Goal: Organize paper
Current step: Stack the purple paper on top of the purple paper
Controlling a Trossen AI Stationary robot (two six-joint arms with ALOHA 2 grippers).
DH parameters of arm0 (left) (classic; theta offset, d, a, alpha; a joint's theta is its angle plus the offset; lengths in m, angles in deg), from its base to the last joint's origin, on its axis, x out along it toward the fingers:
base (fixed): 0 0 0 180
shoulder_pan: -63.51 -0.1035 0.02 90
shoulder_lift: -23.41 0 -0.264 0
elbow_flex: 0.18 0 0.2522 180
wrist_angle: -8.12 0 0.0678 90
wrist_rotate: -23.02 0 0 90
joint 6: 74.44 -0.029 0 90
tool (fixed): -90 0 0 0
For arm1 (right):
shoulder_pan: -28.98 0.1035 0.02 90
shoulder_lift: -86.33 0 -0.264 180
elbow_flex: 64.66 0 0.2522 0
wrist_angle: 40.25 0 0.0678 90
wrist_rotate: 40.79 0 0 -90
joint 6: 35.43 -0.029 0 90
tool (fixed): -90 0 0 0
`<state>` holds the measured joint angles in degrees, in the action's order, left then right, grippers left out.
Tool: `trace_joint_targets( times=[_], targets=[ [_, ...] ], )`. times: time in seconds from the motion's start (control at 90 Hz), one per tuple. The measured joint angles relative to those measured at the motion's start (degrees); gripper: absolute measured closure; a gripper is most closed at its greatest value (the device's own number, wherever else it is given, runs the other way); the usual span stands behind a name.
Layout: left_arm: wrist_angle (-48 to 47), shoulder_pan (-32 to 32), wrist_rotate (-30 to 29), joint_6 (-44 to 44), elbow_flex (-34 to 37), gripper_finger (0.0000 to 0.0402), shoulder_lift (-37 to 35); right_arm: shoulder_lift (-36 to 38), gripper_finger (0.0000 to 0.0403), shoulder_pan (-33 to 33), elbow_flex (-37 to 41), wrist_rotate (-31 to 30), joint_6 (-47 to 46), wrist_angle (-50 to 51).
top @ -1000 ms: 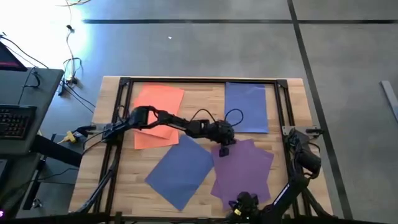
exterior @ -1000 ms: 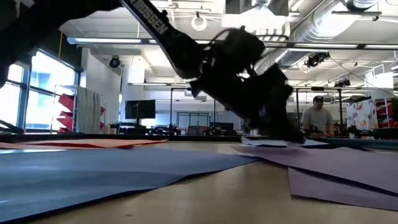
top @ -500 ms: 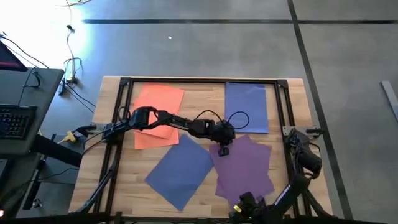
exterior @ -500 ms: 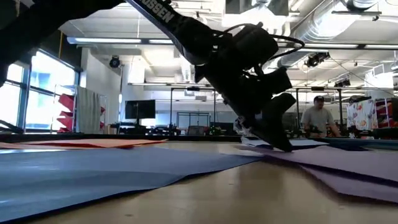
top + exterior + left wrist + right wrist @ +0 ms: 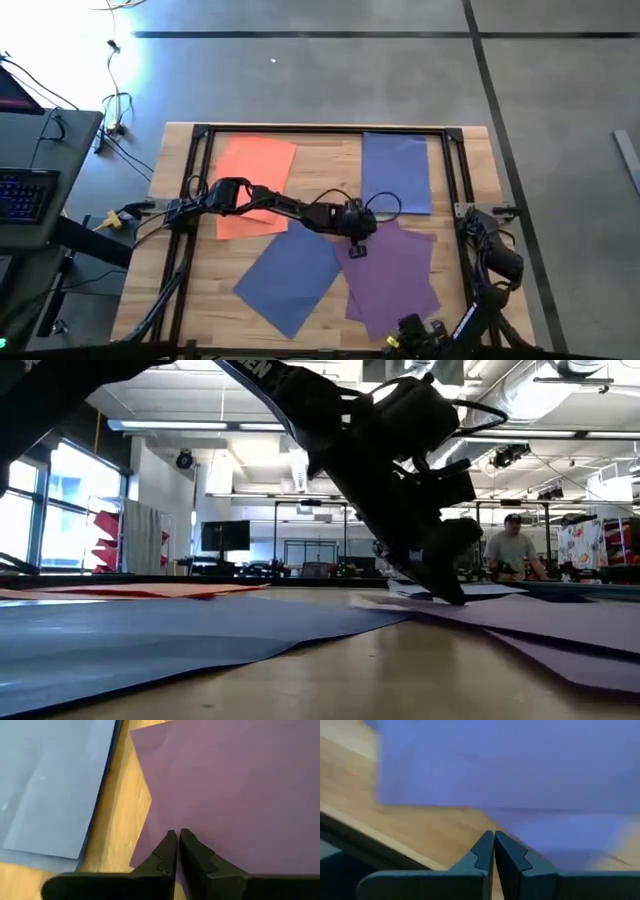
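Purple paper point(image 5: 392, 277) has slid leftward, dragged by the left gripper point(image 5: 357, 246) pressing on its upper left corner – fingers pinched together, clenched on nothing visible. Going left to right: orange paper point(image 5: 253, 184) at the table's point(image 5: 330, 150) far left, a tilted blue sheet point(image 5: 291, 273) nearer, another blue sheet point(image 5: 396, 172) far right. Right gripper point(image 5: 493, 839), fingers closed too, hangs at the near edge.

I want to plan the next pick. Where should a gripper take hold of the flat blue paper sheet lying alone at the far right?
Probably at a bare edge or corner of the flat blue paper sheet, from above: it lies flat, nothing covering its far part.
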<state>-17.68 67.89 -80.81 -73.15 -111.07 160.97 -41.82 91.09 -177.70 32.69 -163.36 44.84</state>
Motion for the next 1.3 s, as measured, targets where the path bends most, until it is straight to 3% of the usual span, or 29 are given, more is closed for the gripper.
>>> trace_joint_targets(
  times=[0.156,0.311,0.433,0.489,0.567,0.678,0.8,1.022,1.3],
  targets=[
    [-1.3,0.5,-2.9,-0.7,0.2,0.0402,-1.4,0.1,0.0403,-0.7,-4.2,-0.7,-0.1,12.5],
    [-5.1,1.9,-7.0,-3.0,0.7,0.0402,-5.3,1.4,0.0398,-1.0,-4.5,5.3,0.2,18.1],
    [-7.9,3.3,-8.5,-5.0,0.4,0.0402,-9.5,2.5,0.0371,-0.4,-4.9,-2.3,5.9,17.6],
    [-9.7,3.9,-8.6,-6.0,0.3,0.0402,-11.0,2.5,0.0353,0.1,-4.9,-8.6,13.0,14.1],
    [-10.8,5.0,-7.1,-7.8,0.9,0.0402,-11.7,2.3,0.0326,0.9,-3.9,-14.3,29.8,3.4],
    [-9.7,6.5,-2.1,-8.6,2.0,0.0402,-11.6,0.8,0.0284,0.7,-2.9,-13.2,51.6,-10.0],
    [-3.4,8.0,3.4,-9.0,3.9,0.0402,-10.5,-1.2,0.0236,-0.2,-3.0,-13.7,61.4,-14.7],
    [8.5,10.0,6.0,-11.3,6.3,0.0402,-8.2,-6.2,0.0183,-1.0,-3.0,-15.8,63.0,-13.3],
    [9.0,10.2,6.3,-12.0,6.4,0.0402,-5.9,-8.0,0.0217,-0.4,-3.7,-19.3,52.4,-6.5]
  ],
)
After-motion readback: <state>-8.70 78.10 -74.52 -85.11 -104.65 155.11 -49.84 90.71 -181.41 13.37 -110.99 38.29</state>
